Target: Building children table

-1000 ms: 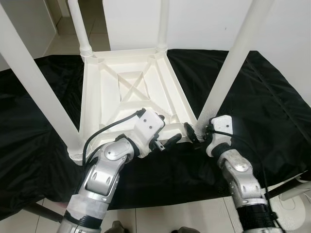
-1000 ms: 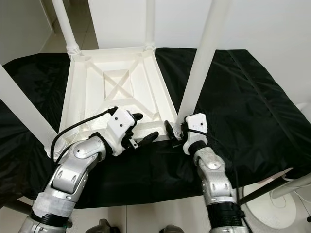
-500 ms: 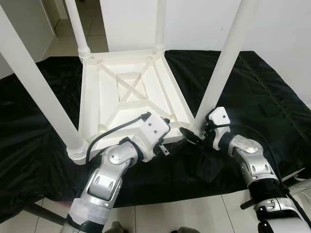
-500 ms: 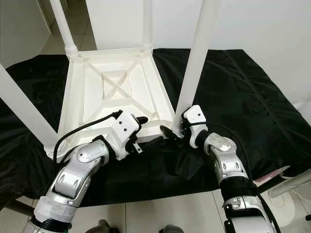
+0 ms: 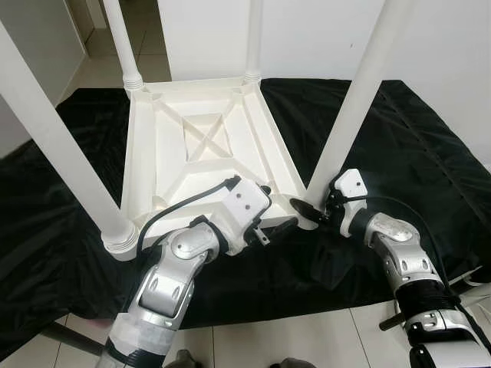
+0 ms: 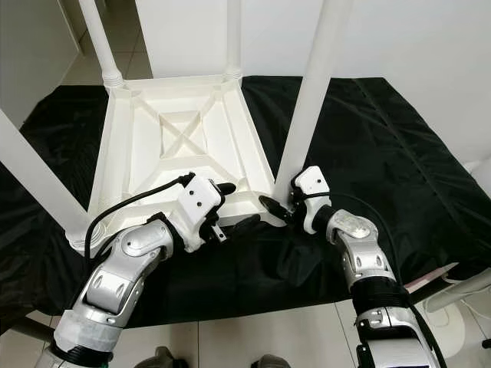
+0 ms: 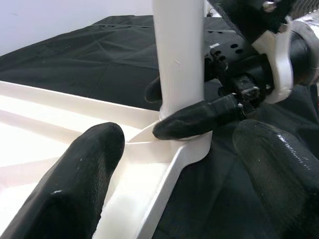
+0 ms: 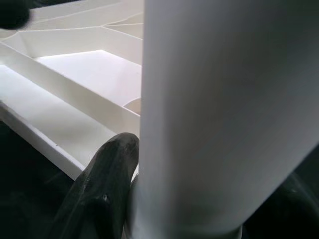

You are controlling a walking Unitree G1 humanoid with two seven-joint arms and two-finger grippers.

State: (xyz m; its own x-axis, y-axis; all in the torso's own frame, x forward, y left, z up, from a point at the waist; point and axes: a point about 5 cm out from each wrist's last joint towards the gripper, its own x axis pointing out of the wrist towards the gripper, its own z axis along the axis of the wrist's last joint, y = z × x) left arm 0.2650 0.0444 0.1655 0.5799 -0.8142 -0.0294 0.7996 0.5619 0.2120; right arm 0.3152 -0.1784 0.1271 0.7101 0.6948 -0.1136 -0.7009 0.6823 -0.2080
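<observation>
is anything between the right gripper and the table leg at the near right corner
No. The right gripper is already at the base of the near right leg, one finger lying against it where it meets the upturned tabletop. The left gripper is open beside that corner.

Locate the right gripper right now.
The right gripper is at the base of the table leg nearest the robot's right, fingers around it where it meets the upturned white tabletop, with the left gripper just beside it.

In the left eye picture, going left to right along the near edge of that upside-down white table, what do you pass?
near left table leg → left gripper → near right table leg → right gripper at that leg's base, black cloth beyond
</observation>
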